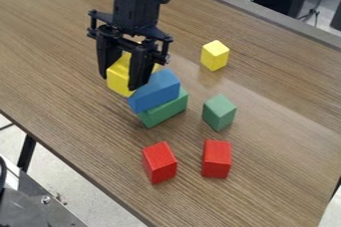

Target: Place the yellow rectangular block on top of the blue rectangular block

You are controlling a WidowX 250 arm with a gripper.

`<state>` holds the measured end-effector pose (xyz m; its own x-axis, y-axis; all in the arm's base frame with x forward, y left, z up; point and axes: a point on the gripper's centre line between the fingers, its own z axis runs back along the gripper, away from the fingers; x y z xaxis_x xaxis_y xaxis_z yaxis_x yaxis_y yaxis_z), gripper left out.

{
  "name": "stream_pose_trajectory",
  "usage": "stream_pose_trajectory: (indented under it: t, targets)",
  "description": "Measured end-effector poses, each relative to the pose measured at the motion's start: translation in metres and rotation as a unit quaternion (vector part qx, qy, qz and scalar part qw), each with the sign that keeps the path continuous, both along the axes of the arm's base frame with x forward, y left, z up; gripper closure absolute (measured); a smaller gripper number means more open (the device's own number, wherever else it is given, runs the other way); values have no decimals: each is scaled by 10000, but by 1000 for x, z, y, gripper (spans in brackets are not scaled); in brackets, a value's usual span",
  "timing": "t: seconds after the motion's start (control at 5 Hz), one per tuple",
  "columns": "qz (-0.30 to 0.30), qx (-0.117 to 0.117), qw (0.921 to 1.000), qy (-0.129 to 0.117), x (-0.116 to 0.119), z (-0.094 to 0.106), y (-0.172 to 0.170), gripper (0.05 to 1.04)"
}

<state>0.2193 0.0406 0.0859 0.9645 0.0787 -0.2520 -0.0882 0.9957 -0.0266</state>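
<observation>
The large yellow block (120, 75) is at your gripper (120, 84), toward the tabletop's upper-left side; you can't tell from here whether the claw is pinching it or merely surrounding it. Just beside it, you have 1 pairing that looks made: the blue block (156, 90) appears to rest on the long green block (164, 110). You have 4 others standing loose, none stacked: the small green block (219, 112) near the middle, the small yellow block (214, 55) nearer the upper-right edge (266, 16), and 2 red blocks (159, 162) (216, 159) toward the bottom corner.
</observation>
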Motion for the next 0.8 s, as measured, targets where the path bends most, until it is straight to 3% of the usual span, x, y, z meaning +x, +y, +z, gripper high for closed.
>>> stream_pose_trajectory:
  t: [0.4,0.6,0.8]
  targets:
    - [83,-105,9999,-65,0,4,-6,504]
    - [81,-91,9997,-226,1,12,-7,504]
    - [79,-59,9997,-218,1,12,-10,504]
